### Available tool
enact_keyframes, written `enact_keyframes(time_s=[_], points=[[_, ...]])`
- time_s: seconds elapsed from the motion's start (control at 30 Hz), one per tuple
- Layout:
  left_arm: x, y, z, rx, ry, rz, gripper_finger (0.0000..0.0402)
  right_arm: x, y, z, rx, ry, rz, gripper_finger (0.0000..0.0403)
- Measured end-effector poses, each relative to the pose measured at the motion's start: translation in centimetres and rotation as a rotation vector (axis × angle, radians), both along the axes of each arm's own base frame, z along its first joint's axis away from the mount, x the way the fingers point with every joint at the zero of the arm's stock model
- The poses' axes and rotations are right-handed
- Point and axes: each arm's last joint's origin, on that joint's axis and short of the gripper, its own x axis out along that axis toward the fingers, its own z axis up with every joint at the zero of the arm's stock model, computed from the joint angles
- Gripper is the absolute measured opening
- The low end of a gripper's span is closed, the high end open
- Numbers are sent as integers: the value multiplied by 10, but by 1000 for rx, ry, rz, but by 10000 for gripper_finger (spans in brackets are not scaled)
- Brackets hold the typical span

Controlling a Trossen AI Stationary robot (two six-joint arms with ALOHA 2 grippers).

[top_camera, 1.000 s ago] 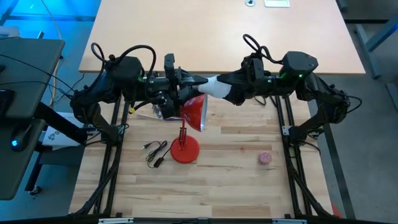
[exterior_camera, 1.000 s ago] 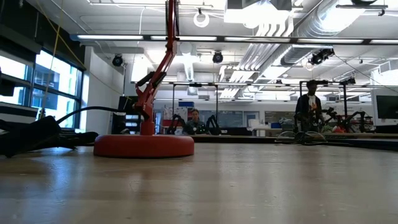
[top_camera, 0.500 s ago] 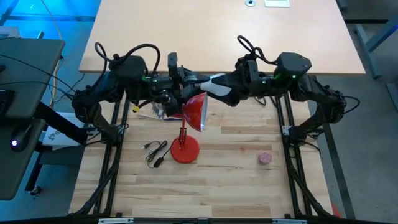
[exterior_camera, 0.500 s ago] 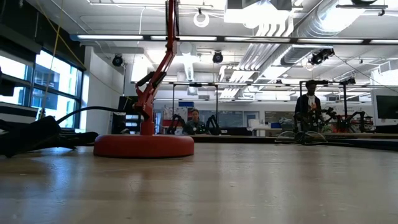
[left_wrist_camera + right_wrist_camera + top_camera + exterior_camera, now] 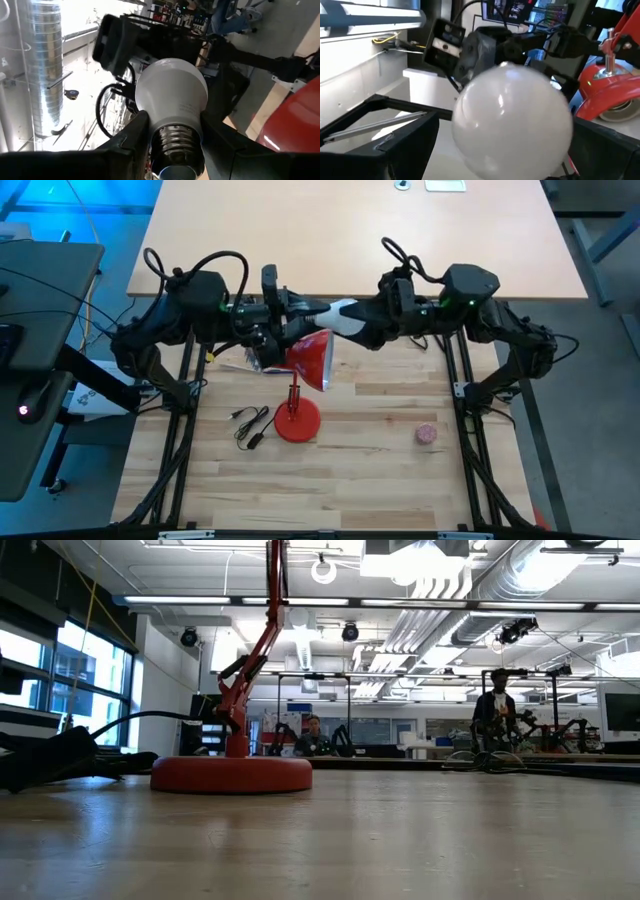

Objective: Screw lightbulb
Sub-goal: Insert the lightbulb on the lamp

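The white lightbulb (image 5: 171, 95) hangs high over the table's far part, between both grippers. My left gripper (image 5: 172, 150) is shut on its grey screw base. My right gripper (image 5: 505, 131) stands open, with a finger on either side of the bulb's round globe (image 5: 512, 117). In the high view the bulb (image 5: 338, 314) lies level between the left gripper (image 5: 295, 315) and the right gripper (image 5: 352, 324). Just below them is the red lamp's shade (image 5: 312, 360). The lamp stands on its round base (image 5: 297, 423), which also shows in the low view (image 5: 232, 773). My left gripper pinches the bulb's screw base (image 5: 172, 141) between its two fingers (image 5: 134, 136), one on each side of the thread. It comes level from the table's left. The bulb points level toward the right, lifted clear of the table and the lamp. My right gripper comes level from the table's right, around the globe. A gap shows beside one finger (image 5: 410, 142). I cannot tell whether the other finger touches the glass.
A small pink ball (image 5: 427, 434) lies on the table's right part. A black cord with a plug (image 5: 250, 425) lies left of the lamp's base, and pale packaging (image 5: 243, 361) lies under the left arm. People (image 5: 497, 705) are in the room beyond.
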Motion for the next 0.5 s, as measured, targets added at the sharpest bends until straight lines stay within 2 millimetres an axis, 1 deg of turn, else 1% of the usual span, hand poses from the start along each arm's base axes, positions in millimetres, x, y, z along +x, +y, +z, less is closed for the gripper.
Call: enact_keyframes(time_s=[0.33,0.5], points=[[-2,-6,1,-1,-9,-18,128,3,1,-1,-5,0,41,394],[-2,-6,0,-1,3,-6,128,2,1,-1,-22,-3,42,393]])
